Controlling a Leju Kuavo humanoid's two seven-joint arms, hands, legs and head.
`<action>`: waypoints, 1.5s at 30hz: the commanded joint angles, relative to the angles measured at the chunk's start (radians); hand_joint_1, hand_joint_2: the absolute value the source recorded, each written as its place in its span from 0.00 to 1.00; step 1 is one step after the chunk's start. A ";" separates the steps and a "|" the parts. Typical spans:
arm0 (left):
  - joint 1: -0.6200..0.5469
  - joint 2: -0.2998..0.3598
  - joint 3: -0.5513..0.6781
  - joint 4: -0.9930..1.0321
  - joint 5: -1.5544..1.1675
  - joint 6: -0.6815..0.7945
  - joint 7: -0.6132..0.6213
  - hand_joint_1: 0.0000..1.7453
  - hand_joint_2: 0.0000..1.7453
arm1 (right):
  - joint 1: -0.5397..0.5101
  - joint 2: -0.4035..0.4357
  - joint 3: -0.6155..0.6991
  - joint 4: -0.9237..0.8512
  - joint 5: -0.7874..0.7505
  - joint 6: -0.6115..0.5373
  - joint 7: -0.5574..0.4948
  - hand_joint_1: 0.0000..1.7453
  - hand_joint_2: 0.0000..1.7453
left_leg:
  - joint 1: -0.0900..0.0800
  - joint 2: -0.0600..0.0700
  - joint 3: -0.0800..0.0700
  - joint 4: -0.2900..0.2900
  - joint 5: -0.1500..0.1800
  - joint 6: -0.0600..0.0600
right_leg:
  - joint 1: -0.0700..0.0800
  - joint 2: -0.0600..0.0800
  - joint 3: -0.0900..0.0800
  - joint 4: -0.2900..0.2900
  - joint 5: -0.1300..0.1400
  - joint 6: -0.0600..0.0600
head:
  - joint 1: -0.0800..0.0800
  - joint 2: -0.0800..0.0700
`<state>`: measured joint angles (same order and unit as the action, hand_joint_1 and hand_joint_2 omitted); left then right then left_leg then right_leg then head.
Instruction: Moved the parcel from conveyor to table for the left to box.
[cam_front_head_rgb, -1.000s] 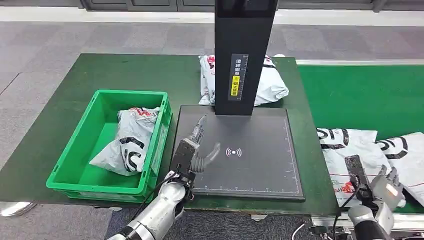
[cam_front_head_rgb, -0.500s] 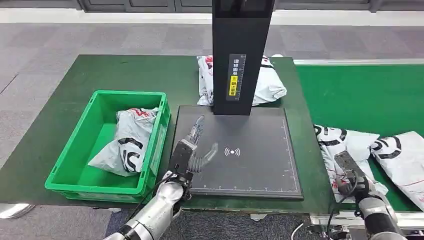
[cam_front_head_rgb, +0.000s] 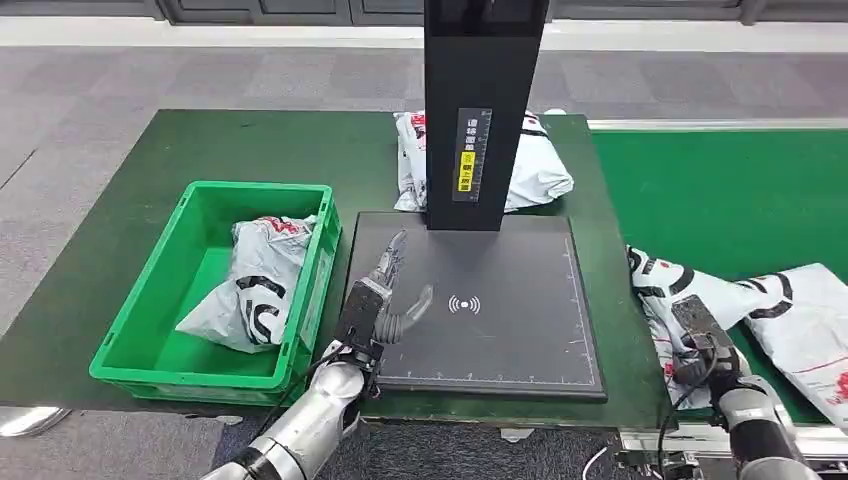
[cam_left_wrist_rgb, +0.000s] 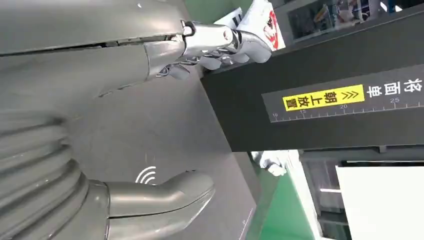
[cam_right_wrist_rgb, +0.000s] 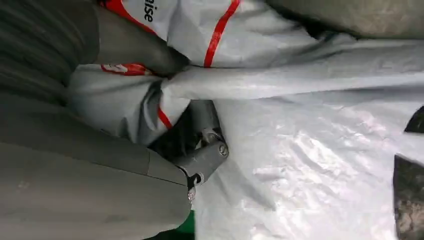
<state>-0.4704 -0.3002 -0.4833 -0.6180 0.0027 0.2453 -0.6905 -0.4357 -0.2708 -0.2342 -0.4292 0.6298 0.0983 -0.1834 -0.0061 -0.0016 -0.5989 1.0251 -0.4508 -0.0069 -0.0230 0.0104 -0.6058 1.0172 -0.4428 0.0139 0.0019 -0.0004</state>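
A: Right robot hand (cam_front_head_rgb: 703, 338) is on the parcel (cam_front_head_rgb: 700, 295) at the conveyor (cam_front_head_rgb: 720, 190) edge. The right wrist view shows its thumb and a finger bunching a fold of the plastic (cam_right_wrist_rgb: 210, 85), so it holds the parcel by a pinch.

B: Why a pinch?

A: Soft poly bag, lying flat, no edge to wrap. Gathering film is likely the only purchase. The parcel lies on the belt, just beside the surface (cam_front_head_rgb: 200, 150), not lifted as far as the views tell.

B: Left robot hand (cam_front_head_rgb: 385, 300)?

A: Holds nothing, fingers spread, hovering over the near-left part of the black scan pad (cam_front_head_rgb: 520, 330). Probably parked there to take the parcel once it lands.

B: And the bin?

A: Green bin (cam_front_head_rgb: 150, 290) sits just left of the pad, one bag (cam_front_head_rgb: 255, 280) in it already. Short reach for the left arm, so that layout makes sense.

B: Others?

A: Second bag (cam_front_head_rgb: 810, 310) on the belt touching the held parcel; it might drag along. Another bag (cam_front_head_rgb: 535, 165) behind the post (cam_front_head_rgb: 485, 110).
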 joint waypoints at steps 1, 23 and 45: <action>-0.037 0.036 -0.037 0.055 0.004 -0.009 0.003 0.00 1.00 | -0.035 0.041 0.073 0.120 0.059 0.115 -0.027 1.00 1.00 | 0.002 0.001 0.001 0.000 -0.001 -0.001 | 0.002 0.000 0.002 -0.002 0.000 -0.001 | 0.000 0.000; -0.055 0.071 0.110 0.015 0.025 0.030 -0.003 0.00 1.00 | 0.270 0.160 0.499 -1.054 -0.441 -0.227 -0.225 1.00 1.00 | 0.005 0.015 -0.011 -0.002 -0.001 -0.006 | 0.005 0.014 -0.006 0.001 0.004 -0.008 | 0.000 0.000; -0.076 0.035 0.106 0.000 0.009 0.033 0.006 0.00 1.00 | 0.167 0.195 0.592 -0.927 -0.472 -0.173 -0.214 1.00 1.00 | 0.006 0.001 -0.005 -0.002 0.004 -0.009 | 0.007 -0.001 -0.005 0.000 0.003 -0.009 | 0.000 0.000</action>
<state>-0.5101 -0.2762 -0.4108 -0.6477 0.0130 0.2781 -0.6878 -0.1988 -0.0858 0.2804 -1.4206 0.1659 -0.0820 -0.4047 -0.0013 -0.0046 -0.6062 1.0239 -0.4460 -0.0153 -0.0181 0.0067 -0.6125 1.0196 -0.4406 0.0065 0.0019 -0.0004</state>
